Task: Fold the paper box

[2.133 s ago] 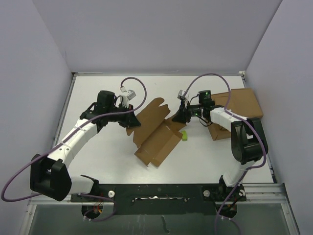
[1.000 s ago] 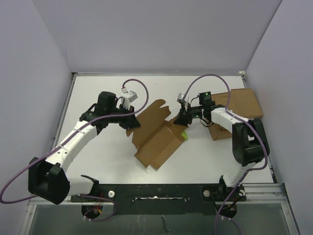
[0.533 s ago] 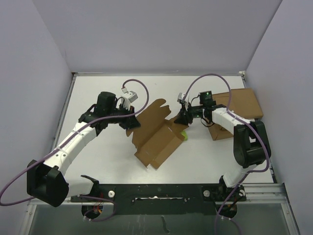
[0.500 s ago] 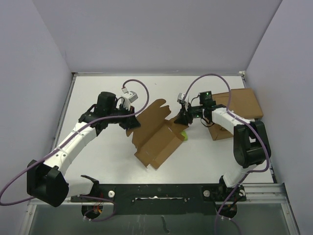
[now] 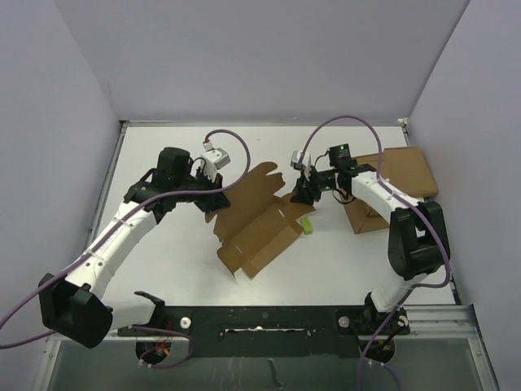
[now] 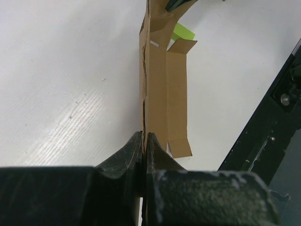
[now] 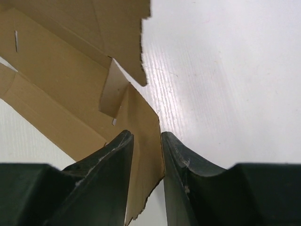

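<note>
Top view: the paper box is an unfolded brown sheet with flaps and slits. It sits near the middle of the table, its long axis running from 7 to 1 o'clock.

Left gripper is at the sheet's 10 o'clock edge. In the left wrist view its fingers are pressed together on the cardboard edge, and the sheet stands on edge beyond them.

Right gripper is at the sheet's 2 o'clock corner. In the right wrist view its fingers stand slightly apart with a cardboard corner between them. Whether they press on it cannot be determined.

A small green object lies against the sheet at 3 o'clock. A flat cardboard slab lies at the table's 2 o'clock side.
</note>
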You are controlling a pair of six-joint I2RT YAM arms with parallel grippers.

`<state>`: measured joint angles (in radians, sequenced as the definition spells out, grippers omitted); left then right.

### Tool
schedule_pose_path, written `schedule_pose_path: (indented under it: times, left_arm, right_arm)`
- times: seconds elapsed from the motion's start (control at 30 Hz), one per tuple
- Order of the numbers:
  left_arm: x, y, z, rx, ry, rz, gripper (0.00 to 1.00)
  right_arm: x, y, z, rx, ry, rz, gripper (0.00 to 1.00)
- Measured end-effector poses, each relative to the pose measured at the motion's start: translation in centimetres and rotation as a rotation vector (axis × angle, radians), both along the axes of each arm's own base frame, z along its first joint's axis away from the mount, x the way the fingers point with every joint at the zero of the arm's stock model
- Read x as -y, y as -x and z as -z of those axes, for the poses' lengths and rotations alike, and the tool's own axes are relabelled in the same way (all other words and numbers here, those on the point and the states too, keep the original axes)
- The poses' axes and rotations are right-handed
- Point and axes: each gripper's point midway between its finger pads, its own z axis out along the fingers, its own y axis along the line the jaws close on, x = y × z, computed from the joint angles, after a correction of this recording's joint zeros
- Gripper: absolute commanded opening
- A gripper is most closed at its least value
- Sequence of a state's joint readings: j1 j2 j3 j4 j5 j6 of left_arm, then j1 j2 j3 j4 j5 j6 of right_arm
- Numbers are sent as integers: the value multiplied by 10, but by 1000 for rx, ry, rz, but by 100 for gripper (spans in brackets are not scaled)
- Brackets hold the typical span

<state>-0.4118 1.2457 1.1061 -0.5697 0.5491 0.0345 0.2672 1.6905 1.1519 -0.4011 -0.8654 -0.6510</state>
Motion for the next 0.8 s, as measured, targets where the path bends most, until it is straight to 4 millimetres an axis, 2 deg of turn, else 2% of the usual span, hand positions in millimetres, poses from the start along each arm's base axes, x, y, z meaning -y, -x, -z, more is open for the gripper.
schedule_pose_path:
  times: [0.1,0.23,0.43,0.67,0.8]
  left_arm:
    - [-2,0,-10,36,-9,15,0]
    - [-3,-2,-22,82,-23,33,0]
    - [-6,-3,-36,125,-45,51,0]
    - [-8,-6,-55,163,-65,68,0]
    - [-5,-8,-61,158,-56,77,0]
  right_arm:
    - [3,-6,-6,14,13,10,30]
    - [5,-1,-6,-5,29,2,28]
    - [7,1,-9,-12,40,-9,0]
    - [4,-10,-7,17,37,51,0]
    - [-6,-17,1,61,21,129,0]
